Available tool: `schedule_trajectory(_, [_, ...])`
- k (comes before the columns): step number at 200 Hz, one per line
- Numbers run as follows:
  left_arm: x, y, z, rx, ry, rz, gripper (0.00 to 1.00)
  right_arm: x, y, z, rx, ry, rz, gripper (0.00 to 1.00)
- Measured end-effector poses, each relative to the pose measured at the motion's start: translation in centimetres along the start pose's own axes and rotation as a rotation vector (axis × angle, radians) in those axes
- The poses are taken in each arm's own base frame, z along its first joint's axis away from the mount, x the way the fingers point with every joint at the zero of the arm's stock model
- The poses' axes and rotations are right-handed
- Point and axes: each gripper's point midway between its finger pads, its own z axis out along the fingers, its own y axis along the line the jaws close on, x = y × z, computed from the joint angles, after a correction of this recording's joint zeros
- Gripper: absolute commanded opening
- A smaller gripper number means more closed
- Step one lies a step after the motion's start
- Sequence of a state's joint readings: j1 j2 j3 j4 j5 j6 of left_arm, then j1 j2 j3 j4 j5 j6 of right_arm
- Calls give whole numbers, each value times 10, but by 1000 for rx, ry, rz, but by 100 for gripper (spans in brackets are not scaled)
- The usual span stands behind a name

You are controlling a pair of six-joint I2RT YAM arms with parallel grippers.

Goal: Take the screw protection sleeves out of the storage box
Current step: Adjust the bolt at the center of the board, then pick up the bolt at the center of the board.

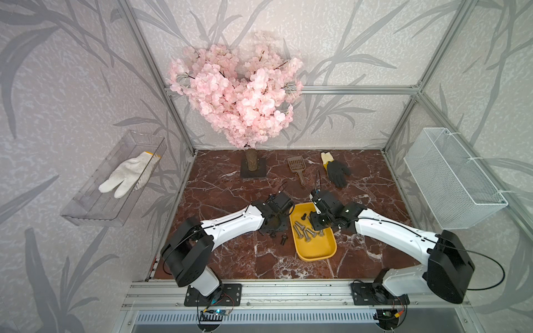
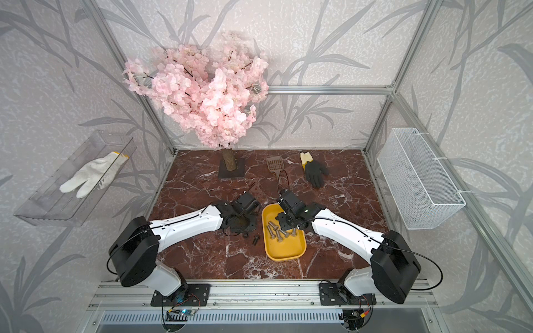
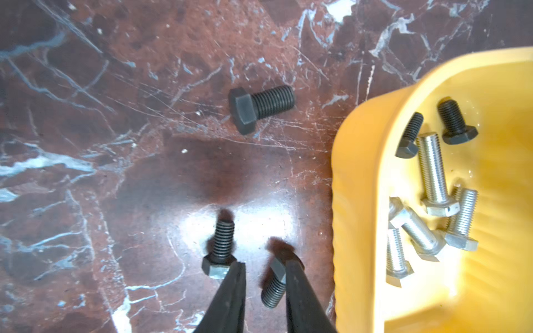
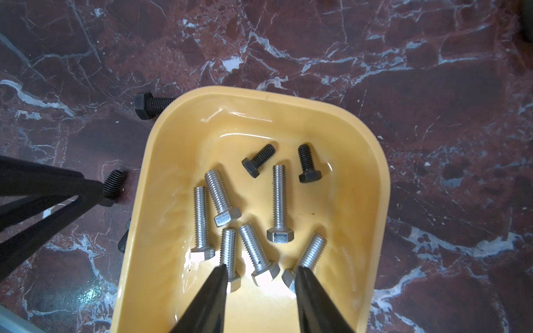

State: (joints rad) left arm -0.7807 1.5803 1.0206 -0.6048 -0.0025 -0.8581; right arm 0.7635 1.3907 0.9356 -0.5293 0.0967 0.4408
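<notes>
The yellow storage box [image 1: 315, 253] [image 2: 285, 252] lies at the table's middle. Two black screw protection sleeves [image 4: 258, 160] rest inside it, beyond several silver bolts [image 4: 278, 201]. My right gripper [image 4: 261, 269] hangs open over the bolts, holding nothing. Just left of the box, my left gripper [image 3: 265, 262] points down at the table with its jaws apart. One sleeve [image 3: 274, 288] lies between its fingers against one of them. Another sleeve [image 3: 220, 248] lies just outside the other finger. A third sleeve [image 3: 261, 106] [image 1: 283, 238] lies loose on the marble further off.
A pink blossom tree [image 1: 239, 95] stands at the back on a square base. A brown scoop [image 1: 297, 167] and a black glove [image 1: 337, 171] lie behind the box. A clear bin [image 1: 115, 178] with a white glove hangs at left, a white mesh basket [image 1: 452, 178] at right.
</notes>
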Motion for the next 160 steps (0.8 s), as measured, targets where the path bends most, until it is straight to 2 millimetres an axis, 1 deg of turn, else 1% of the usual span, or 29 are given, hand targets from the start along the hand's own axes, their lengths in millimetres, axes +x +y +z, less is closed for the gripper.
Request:
schedule_trajectory(27, [-2,9,8,-24,23,4,28,0,0,0,1,1,0,43])
schedule_trajectory(43, [2,14,17,-44,54,20,28,0,0,0,0,1,0,43])
schedule_trajectory(92, [10,18,36,-75,128,64,27,1,0,0,1,2,0,43])
schedule_trajectory(130, [13,21,44,-88,154,77,21,2,-1,1,2,4,0,43])
schedule_trajectory(160, [12,21,45,-91,163,78,19,3,-1,1,4,8,-1,43])
